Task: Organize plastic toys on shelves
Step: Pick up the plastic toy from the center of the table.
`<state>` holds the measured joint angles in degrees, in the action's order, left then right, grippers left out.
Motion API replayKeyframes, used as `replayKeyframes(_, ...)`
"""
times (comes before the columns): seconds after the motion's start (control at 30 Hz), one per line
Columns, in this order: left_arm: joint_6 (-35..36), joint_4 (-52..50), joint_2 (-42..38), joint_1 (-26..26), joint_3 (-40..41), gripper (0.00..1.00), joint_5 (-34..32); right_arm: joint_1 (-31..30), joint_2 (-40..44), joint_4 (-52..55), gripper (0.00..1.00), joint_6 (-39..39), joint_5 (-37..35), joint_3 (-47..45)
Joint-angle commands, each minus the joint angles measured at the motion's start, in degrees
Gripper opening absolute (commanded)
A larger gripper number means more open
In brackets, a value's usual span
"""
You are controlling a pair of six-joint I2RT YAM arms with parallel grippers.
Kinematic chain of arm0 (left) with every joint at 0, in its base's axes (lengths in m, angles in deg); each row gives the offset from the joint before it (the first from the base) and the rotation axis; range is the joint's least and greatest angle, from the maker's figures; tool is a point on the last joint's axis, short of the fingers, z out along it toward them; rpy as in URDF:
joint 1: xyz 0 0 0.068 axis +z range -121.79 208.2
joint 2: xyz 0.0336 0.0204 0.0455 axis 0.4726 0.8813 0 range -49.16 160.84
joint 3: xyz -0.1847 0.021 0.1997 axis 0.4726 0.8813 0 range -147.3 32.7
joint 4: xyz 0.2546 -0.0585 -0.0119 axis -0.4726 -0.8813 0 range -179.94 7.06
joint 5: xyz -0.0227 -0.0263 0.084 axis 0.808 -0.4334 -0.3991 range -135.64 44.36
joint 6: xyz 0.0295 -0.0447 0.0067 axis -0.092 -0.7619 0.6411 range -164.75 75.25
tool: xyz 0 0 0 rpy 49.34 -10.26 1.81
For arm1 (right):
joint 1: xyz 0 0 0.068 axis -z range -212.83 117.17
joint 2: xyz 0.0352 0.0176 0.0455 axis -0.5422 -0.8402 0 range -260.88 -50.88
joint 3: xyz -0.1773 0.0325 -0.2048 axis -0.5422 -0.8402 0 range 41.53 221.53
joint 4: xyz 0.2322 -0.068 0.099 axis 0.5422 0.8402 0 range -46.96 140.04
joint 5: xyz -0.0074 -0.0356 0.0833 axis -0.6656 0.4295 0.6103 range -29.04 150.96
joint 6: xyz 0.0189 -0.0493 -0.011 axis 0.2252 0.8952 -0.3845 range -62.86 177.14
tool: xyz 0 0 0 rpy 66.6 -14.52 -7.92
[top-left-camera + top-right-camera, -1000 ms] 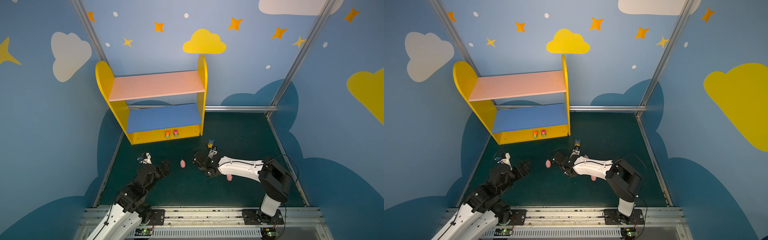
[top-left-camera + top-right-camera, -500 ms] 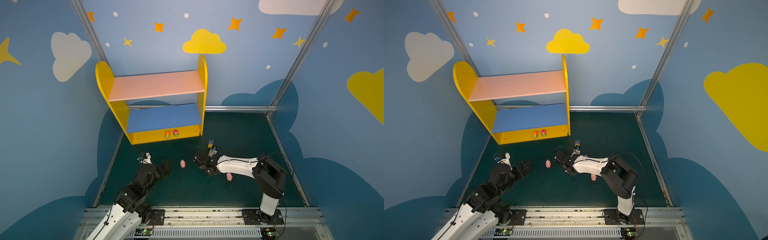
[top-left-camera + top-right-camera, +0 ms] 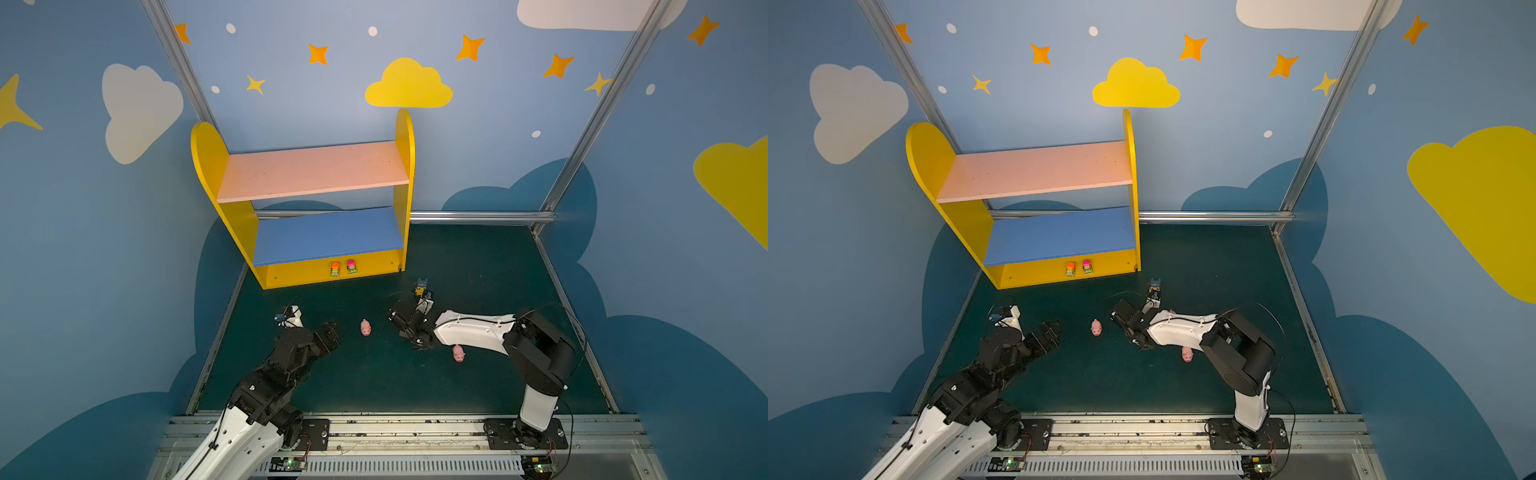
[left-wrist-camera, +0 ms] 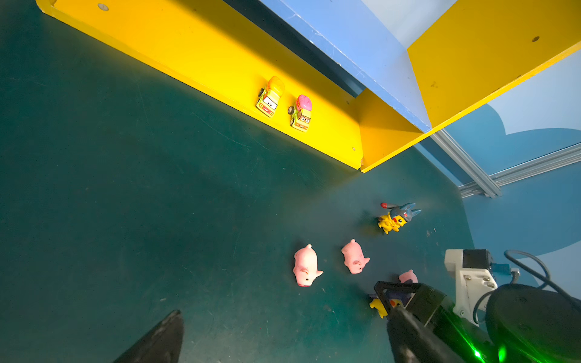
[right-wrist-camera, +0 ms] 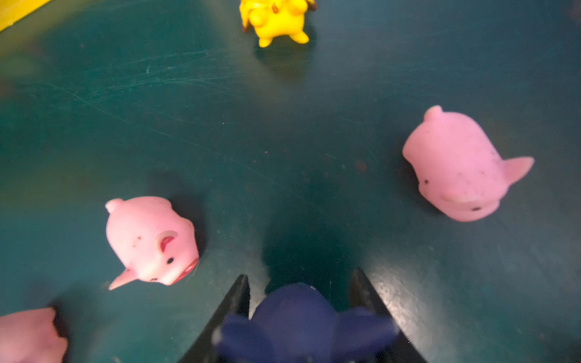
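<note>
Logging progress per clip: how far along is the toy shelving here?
Done: the orange-topped car and pink-topped car sit on the shelves' yellow base; the pink board and blue board are bare. In hand: the right gripper straddles a blue-headed yellow figure, grip unconfirmed; the left gripper is open, empty. Left: the standing yellow figure and the pigs on the mat.

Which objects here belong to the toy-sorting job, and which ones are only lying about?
Belong: shelves, orange-topped car, pink-topped car, pink pigs, standing yellow figure, second yellow figure inside the right pincer.

Lying about: nothing else loose; only fixed cloud stickers, metal rail.
</note>
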<state>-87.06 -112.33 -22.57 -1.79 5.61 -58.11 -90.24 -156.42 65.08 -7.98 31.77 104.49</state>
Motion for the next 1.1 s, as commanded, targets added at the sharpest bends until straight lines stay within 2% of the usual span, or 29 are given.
replayKeyframes(0.0, 0.2, -0.1, -0.1, 0.2, 0.2, 1.00, -1.1, 0.1, -0.6, -0.6, 0.20, 2.9, 1.2, -1.3)
replayKeyframes(0.3, 0.6, -0.8, 2.3, 0.2, -0.7, 1.00, 0.3, -1.3, 2.7, 2.5, 0.18, 11.3, 1.3, 0.1)
replayKeyframes(0.53, 1.7, -4.6, 8.0, 0.2, -7.3, 1.00, 0.1, -1.2, 7.2, 5.6, 0.18, 19.3, 3.3, 3.2)
replayKeyframes(0.93, 6.2, -12.8, 12.7, 0.2, -21.9, 1.00, -5.6, 2.2, 9.7, 14.2, 0.17, 34.8, 10.9, 20.0)
replayKeyframes(1.07, 7.2, -14.4, 14.1, 0.2, -25.5, 1.00, -6.8, 2.9, 8.8, 18.3, 0.18, 39.7, 11.0, 27.8)
